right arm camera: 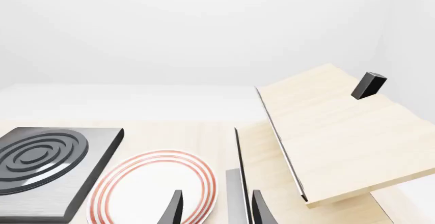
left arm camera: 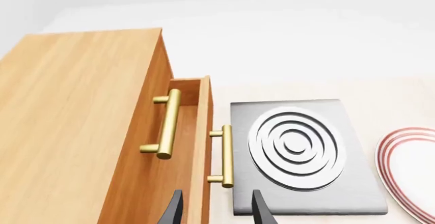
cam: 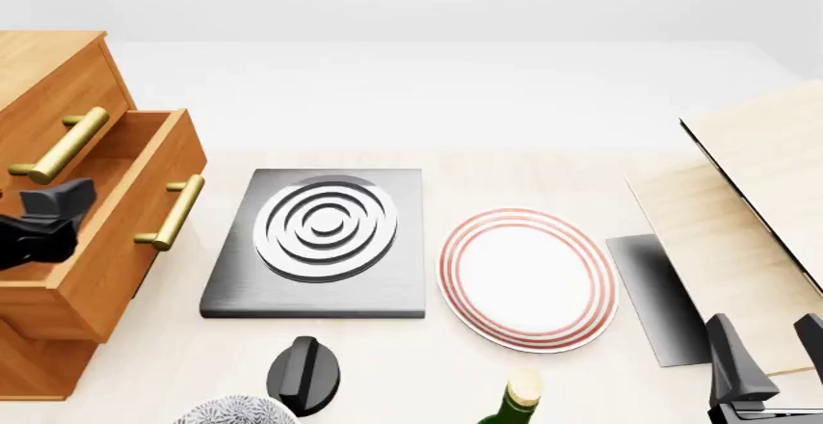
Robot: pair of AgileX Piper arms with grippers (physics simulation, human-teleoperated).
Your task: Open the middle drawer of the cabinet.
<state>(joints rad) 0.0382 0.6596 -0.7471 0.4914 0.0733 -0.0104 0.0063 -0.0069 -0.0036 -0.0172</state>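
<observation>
Two arms are working at your desk, and both are showing their fingers parted with nothing between them. Your left gripper is hovering just in front of the cabinet, which is standing at the left edge of the desk in the front view. Its dark fingers are spread around empty air, below the brass handles, and they are touching no handle. In the front view, the left gripper is lying over the open box of the middle drawer.

The middle drawer is standing pulled out from the cabinet front, so you are seeing its plain wooden inside from above. Its brass bar handle is pointing toward the grey burner plate. The top drawer above it is sitting closed, with its own brass handle.

Your right gripper is waiting low at the right corner of the front view, well apart from the cabinet. Its fingers are also open, and they are framing the edge of the red-rimmed plate and the pale wooden boards in the right wrist view.

Near the front edge, a black knob-like object and a green bottle top are standing.
</observation>
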